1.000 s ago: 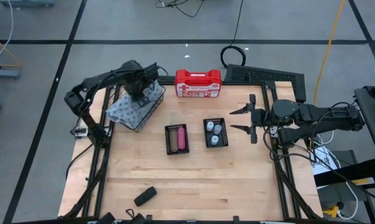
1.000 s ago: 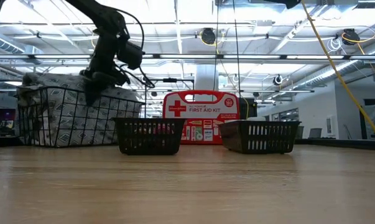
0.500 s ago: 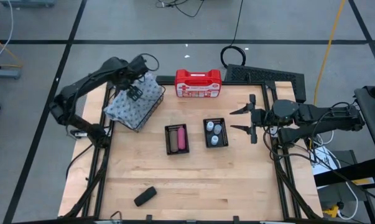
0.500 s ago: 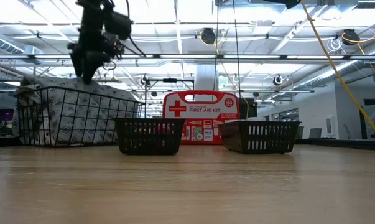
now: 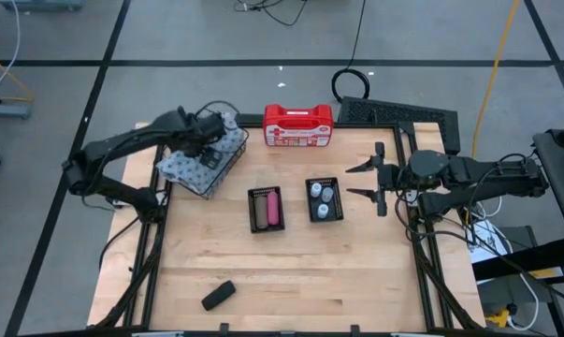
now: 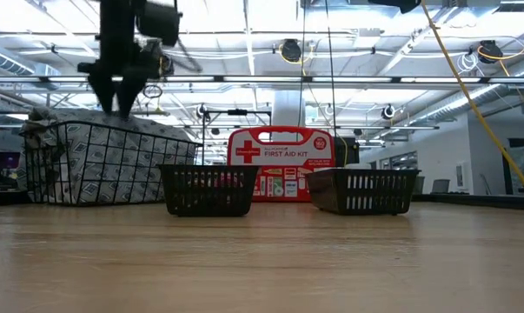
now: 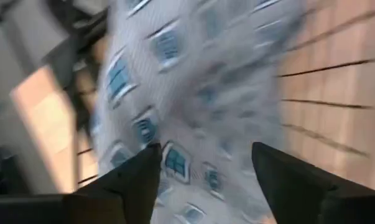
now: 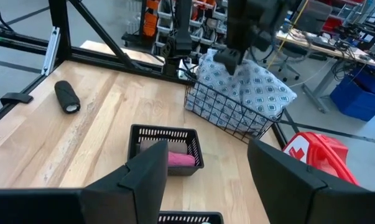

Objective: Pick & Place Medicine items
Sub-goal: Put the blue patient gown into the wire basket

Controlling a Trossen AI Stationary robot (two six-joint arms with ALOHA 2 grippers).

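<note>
Nearest my side of the pale wooden table [image 5: 291, 271], toward the left, lies a short black oblong block [image 5: 218, 294], alone and well apart from everything else. I judge it light and rigid, with a rounded body that could roll, so I would take it across its short width at the middle.

Further in, two small black mesh trays stand side by side at the table's centre. In the left tray [image 5: 266, 209] a pink oblong block [image 5: 274, 207] lies beside a brown oblong block [image 5: 260, 210]; in the right tray [image 5: 324, 199] sit three tiny whitish round bottles [image 5: 325, 198]. I expect the bottles to be light, hard and slick; I would grip one low on its body, from above, since the tray walls crowd them.

At the right edge the right gripper [image 5: 373, 179] waits, fingers well apart, holding nothing, pointed at the trays.

At the far left, the left gripper [image 5: 207, 154] hangs over a black wire basket [image 6: 105, 169] lined with patterned grey cloth [image 5: 195, 155]. Its fingers stand apart with only cloth showing between them; I see nothing held. Whether more items lie in the cloth I cannot tell.

Beyond the trays, at the far edge, stands a red-and-white first aid case [image 5: 298, 125].
</note>
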